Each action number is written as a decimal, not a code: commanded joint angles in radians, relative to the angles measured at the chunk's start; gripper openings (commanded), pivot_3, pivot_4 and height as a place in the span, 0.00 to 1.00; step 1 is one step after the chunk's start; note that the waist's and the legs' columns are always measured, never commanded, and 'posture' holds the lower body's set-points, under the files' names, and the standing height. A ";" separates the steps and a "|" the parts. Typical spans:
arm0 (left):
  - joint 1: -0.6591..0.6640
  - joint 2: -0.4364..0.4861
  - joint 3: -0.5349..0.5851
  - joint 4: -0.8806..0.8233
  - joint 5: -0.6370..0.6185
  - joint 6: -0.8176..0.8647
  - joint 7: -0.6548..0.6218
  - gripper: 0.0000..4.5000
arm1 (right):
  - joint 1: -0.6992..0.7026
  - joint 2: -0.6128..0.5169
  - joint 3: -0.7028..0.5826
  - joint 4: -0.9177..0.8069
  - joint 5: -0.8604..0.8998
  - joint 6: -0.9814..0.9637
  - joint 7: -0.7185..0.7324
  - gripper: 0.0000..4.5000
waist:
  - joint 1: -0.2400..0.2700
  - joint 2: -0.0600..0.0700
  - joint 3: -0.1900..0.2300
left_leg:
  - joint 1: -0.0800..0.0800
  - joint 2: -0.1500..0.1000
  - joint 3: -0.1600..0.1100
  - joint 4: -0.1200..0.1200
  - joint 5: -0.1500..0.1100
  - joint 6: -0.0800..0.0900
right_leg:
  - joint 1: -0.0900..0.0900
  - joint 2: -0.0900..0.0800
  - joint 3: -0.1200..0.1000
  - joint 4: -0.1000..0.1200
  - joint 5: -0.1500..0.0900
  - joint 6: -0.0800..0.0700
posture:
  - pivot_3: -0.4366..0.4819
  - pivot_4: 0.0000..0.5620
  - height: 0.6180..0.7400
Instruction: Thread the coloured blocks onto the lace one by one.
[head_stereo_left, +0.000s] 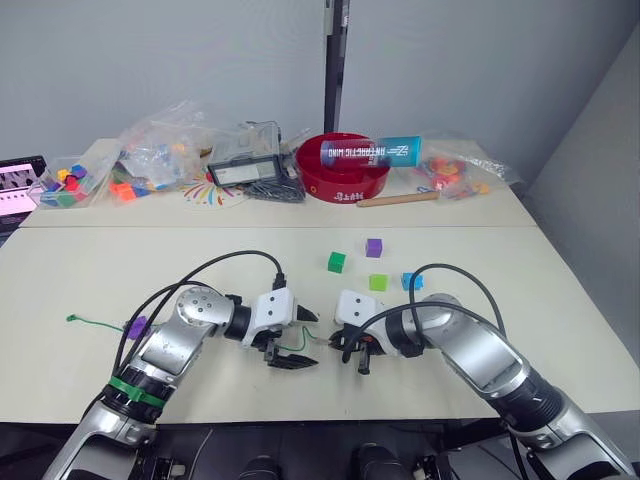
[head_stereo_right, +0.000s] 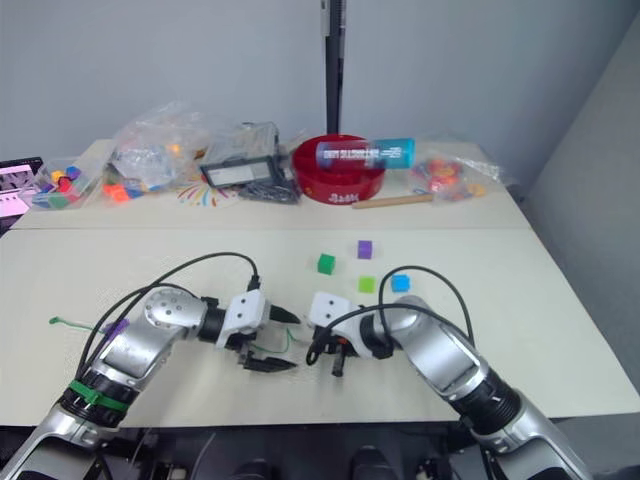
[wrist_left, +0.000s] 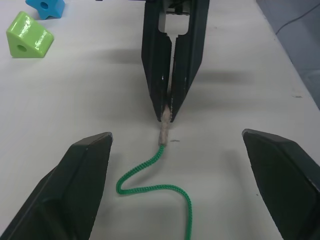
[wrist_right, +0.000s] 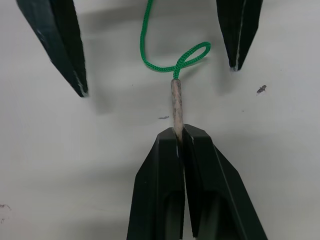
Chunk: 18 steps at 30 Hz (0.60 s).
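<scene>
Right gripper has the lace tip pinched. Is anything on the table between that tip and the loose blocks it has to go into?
Nothing visible. The right gripper is shut on the pale tip of the lace, and bare table lies between it and the light green block, the nearest one. The left gripper is open on the other side, facing the tip.

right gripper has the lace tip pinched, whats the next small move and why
Probably hold the tip still while the left gripper closes on the lace, then let go to hand it over. The right gripper is shut on the lace by its pale tip, the left gripper is open, and one purple block sits on the lace.
</scene>
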 joint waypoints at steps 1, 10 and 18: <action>-0.022 -0.016 0.002 0.007 0.002 -0.024 0.010 0.65 | -0.015 -0.003 -0.010 -0.035 0.009 0.004 -0.003 0.00 | 0.000 0.000 0.000 | 0.000 0.000 0.000 0.000 0.000 0.000 | 0.000 0.000 0.000 0.000 0.000 0.000 | 0.48 0.27 0.92; -0.031 -0.033 -0.002 0.024 0.009 -0.026 0.010 0.01 | -0.020 -0.003 -0.011 -0.031 0.012 0.003 -0.006 0.00 | 0.000 0.000 0.000 | 0.000 0.000 0.000 0.000 0.000 0.000 | 0.000 0.000 0.000 0.000 0.000 0.000 | 0.48 0.27 0.92; -0.029 -0.047 -0.003 0.009 0.015 -0.021 0.017 0.01 | -0.018 -0.006 -0.009 -0.035 0.016 0.001 -0.003 0.00 | -0.001 0.000 0.000 | 0.000 0.000 0.000 0.000 0.000 0.000 | 0.000 0.000 0.000 0.000 0.000 0.000 | 0.48 0.27 0.92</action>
